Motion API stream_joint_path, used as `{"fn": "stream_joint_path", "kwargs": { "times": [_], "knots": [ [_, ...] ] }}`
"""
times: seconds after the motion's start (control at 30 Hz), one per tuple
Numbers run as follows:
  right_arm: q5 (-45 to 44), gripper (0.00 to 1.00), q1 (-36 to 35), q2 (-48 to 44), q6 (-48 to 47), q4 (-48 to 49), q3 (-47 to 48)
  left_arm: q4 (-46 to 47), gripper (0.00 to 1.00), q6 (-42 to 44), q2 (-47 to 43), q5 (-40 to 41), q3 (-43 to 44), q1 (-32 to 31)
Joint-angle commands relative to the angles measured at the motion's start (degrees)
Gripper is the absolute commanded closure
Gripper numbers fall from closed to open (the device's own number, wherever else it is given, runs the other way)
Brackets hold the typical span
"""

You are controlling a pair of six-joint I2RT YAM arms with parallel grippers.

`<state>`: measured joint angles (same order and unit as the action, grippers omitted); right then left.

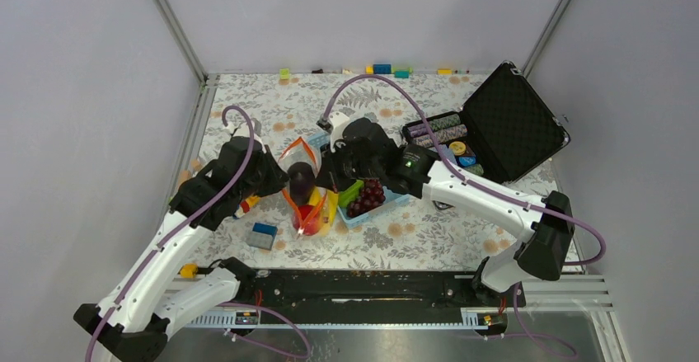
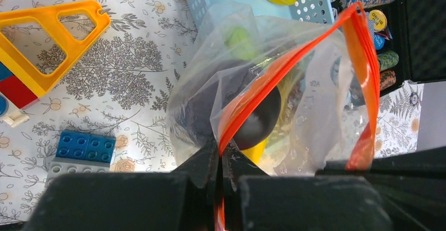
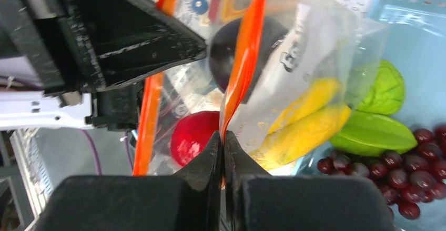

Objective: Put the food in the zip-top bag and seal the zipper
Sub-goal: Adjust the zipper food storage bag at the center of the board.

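The clear zip-top bag (image 1: 306,190) hangs between my two grippers, mouth up and spread open. My left gripper (image 2: 220,154) is shut on one side of the orange-red zipper (image 2: 252,102). My right gripper (image 3: 223,139) is shut on the other side of the zipper (image 3: 244,57). Inside the bag lie a yellow banana (image 3: 305,126), a red apple (image 3: 194,136) and a dark purple rounded piece (image 3: 226,47). The dark grapes (image 3: 399,162), a flat green piece (image 3: 371,133) and a pale green head (image 3: 386,86) lie in the light-blue basket (image 3: 421,47) beside the bag.
An open black case (image 1: 511,123) with poker chips stands at the right rear. A blue-and-grey brick (image 1: 264,235) lies near the front left. An orange triangle toy (image 2: 47,36) lies left of the bag. Small bricks (image 1: 383,69) line the back wall.
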<state>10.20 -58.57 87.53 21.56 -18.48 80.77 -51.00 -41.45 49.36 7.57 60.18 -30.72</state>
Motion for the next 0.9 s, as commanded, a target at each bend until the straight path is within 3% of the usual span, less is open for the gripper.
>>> {"fn": "stream_joint_path", "kwargs": {
  "times": [0.0, 0.17, 0.23, 0.3, 0.37, 0.47, 0.67, 0.87],
  "knots": [
    [-9.73, 1.00, 0.21, 0.17, 2.04, -0.99, -0.14, 2.26, 1.00, -0.93, -0.73, 2.60, -0.07, -0.06],
    [-9.29, 0.88, 1.79, -2.46, 2.29, -0.27, -2.62, -0.35, 1.00, -3.97, -2.78, 9.46, 0.47, -0.08],
    [-6.04, 0.72, 2.47, -3.79, 0.24, 0.56, -3.49, -0.50, 1.00, -4.51, -3.60, 11.41, 0.63, -0.11],
    [-0.80, 0.45, 3.22, -5.13, -2.48, 0.58, -3.96, -0.49, 1.00, -4.90, -3.85, 12.78, 0.86, -0.11],
    [2.09, 0.24, 3.97, -6.82, -4.69, 0.53, -4.84, -0.45, 1.00, -4.80, -3.49, 13.03, 1.50, -0.10],
    [2.40, 0.01, 5.13, -10.03, -8.82, 0.50, -6.76, -0.50, 1.00, -5.00, -2.58, 14.41, 1.96, -0.05],
    [-9.36, 0.00, 6.96, -15.46, -8.40, -2.59, -12.30, -0.20, 1.00, -6.17, -1.72, 16.78, 2.57, 0.01],
    [-14.67, 0.00, 11.34, -9.95, -2.98, -9.16, -12.48, 3.30, 1.00, -5.15, -0.63, 15.14, 2.16, -0.04]
  ]
}}
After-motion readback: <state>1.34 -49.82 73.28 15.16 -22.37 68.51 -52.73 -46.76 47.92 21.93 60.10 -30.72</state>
